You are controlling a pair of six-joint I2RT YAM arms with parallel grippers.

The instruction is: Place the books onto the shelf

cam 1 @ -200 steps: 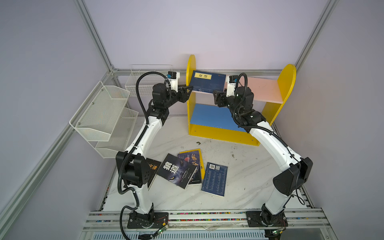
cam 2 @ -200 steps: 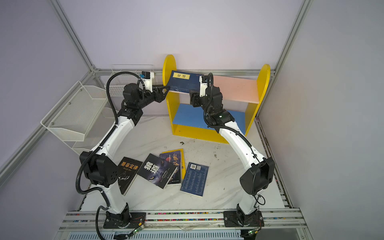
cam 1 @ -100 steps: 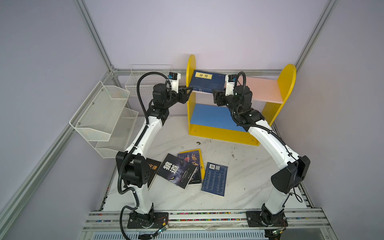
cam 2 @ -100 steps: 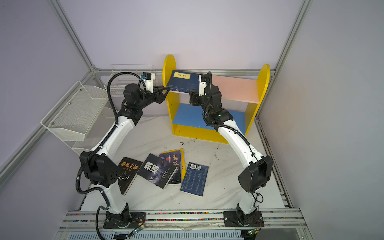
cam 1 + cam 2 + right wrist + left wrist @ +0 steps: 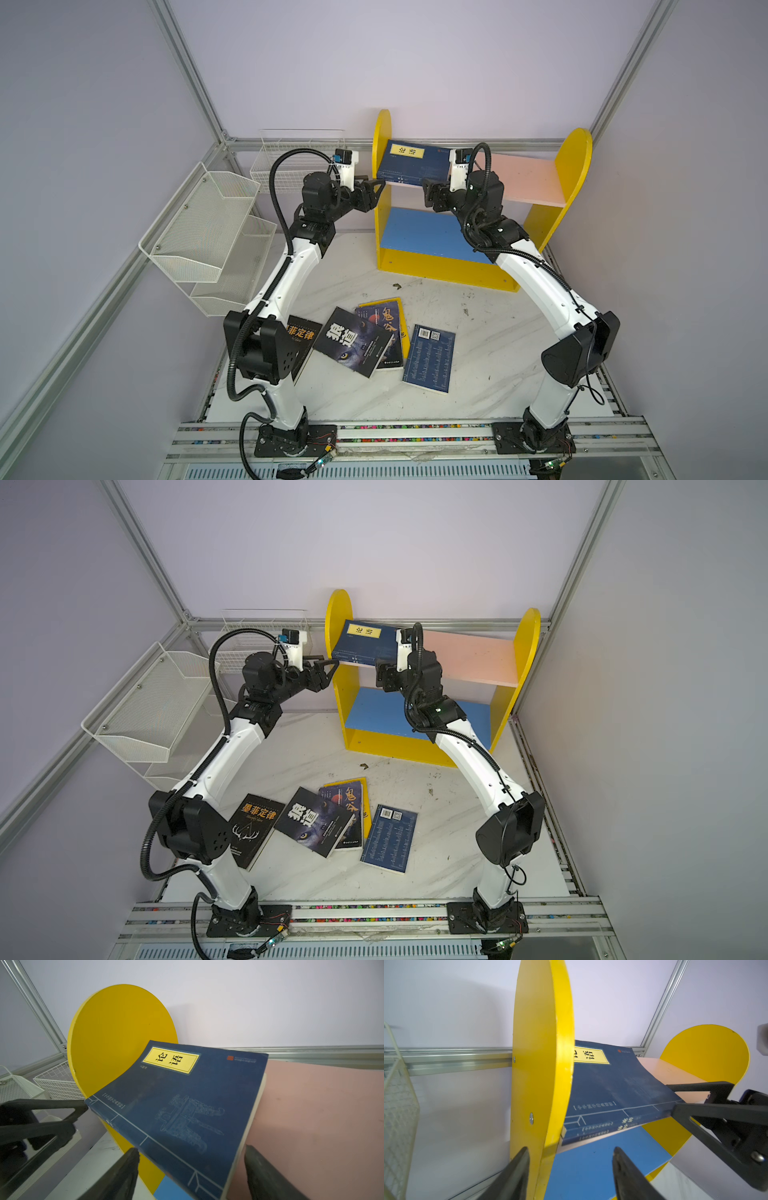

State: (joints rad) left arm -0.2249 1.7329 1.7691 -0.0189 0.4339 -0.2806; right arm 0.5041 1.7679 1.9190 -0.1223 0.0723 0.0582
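Table [image 5: 478, 332]: four books lie flat near your side, well apart from the shelf. All are yet to be lifted.
Black 墨菲定律 book [image 5: 253, 825]: close to your left arm's base, which hides part of it in a top view.
Black wolf-cover book [image 5: 353, 340]: lies across a corner of the next one.
Dark 鬼谷 book [image 5: 388, 322]: a yellow border shows along its edges. You cannot tell whether that is a further book underneath.
Navy barcode-side-up book [image 5: 430, 359]: just beside that pile, on the right.
Shelf [image 5: 436, 270]: stands at the far side of the table, by the wall.
Blue lower board [image 5: 415, 228]: no book shows on the part your right arm leaves in view.
Pink upper board [image 5: 523, 178]: carries two stacked books at its left end; the rest is bare.
Navy 论语 book [image 5: 413, 164]: lies on another book on the pink board against the left yellow side panel, cover bowed, front edge jutting a little past the board.
Left gripper [image 5: 379, 189]: jaws spread, holding nothing. One fingertip is at the book's front left corner, touching or just clear.
Right gripper [image 5: 426, 194]: jaws spread astride the book's front right corner, not pinching it.
Tally: two books shelved, at least four left. By my reckoning the shelved ones could take a push further in before you go back for the rest.
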